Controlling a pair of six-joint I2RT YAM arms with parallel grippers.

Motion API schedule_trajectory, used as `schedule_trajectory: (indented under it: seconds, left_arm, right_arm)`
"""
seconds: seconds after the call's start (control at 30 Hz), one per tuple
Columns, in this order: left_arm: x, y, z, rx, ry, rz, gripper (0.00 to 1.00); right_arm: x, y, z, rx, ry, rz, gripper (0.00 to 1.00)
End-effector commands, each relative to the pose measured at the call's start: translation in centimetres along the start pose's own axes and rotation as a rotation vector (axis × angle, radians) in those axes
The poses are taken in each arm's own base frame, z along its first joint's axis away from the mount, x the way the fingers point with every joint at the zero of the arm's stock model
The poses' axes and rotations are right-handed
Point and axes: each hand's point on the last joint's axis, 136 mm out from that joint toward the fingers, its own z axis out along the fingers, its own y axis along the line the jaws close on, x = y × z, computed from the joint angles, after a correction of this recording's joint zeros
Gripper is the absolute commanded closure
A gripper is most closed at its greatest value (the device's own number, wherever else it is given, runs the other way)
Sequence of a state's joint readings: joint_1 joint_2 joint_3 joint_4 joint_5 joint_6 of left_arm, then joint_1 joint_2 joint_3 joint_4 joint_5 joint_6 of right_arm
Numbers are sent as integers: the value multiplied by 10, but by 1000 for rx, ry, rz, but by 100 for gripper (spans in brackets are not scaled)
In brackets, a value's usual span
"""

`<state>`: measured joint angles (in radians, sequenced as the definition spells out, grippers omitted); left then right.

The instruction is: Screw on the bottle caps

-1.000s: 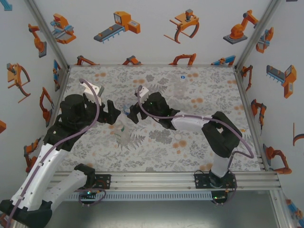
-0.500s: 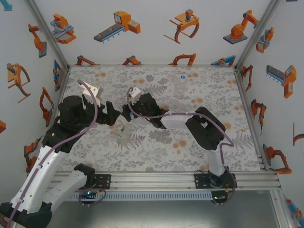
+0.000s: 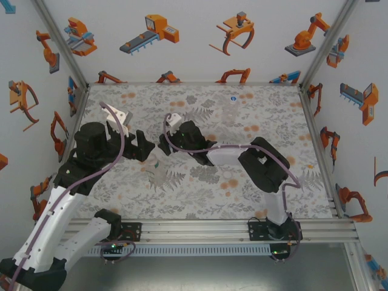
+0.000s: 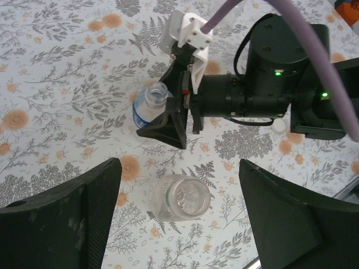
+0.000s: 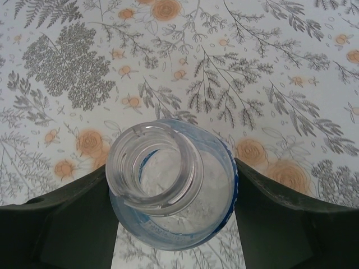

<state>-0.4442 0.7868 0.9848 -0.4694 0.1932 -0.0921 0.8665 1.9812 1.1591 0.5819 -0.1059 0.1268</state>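
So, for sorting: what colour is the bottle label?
Blue; small clear plastic bottle, best in left wrist view.

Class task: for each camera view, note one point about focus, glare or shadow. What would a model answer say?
Top external: even, soft light, the table sharp, only faint shadows beneath the arms. Left wrist: white glints speckle the plain bottle, and the floral print around it is crisp. Right wrist: the blue-label bottle looms close, with bright highlights on its rim.

An uncapped, blue-labelled bottle [image 5: 168, 193] is being seen from straight above, standing on the floral counter [image 5: 269, 67]. It is being gripped between the right gripper's [image 5: 171, 167] dark jaws, which are touching both its sides.
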Motion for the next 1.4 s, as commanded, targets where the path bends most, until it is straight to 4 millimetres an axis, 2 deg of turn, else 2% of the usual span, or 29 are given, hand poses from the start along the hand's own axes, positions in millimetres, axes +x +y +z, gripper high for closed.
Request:
schedule_trajectory:
  seconds: [0.0, 0.2, 0.47, 0.6, 0.77, 0.9, 1.1, 1.23, 1.37]
  left_arm:
    - [-5, -10, 4, 66, -30, 28, 22]
    - [-15, -27, 12, 179, -91, 47, 23]
    - [-26, -65, 25, 413, -151, 98, 26]
    - [-31, -95, 22, 553, -234, 177, 25]
    - [-24, -139, 19, 743, -270, 289, 25]
    - [-26, -158, 16, 821, -309, 315, 25]
    - [-27, -188, 11, 944, -310, 348, 22]
    - [-24, -208, 7, 1035, -268, 357, 22]
    - [-23, -217, 12, 1050, -260, 352, 22]
  right_arm:
    - [-48, 2, -35, 17, -95, -29, 50]
    - [-68, -7, -86, 41, -60, 18, 55]
    - [-104, -13, -168, 87, -36, 92, 62]
    - [-121, 4, -209, 35, -37, 94, 64]
    - [-139, 36, -251, -97, -57, 76, 66]
    - [-153, 57, -286, -187, -99, 72, 67]
    - [-167, 79, -316, -289, -150, 47, 67]
    - [-178, 83, -323, -313, -189, 46, 69]
    - [-188, 88, -326, -341, -227, 52, 71]
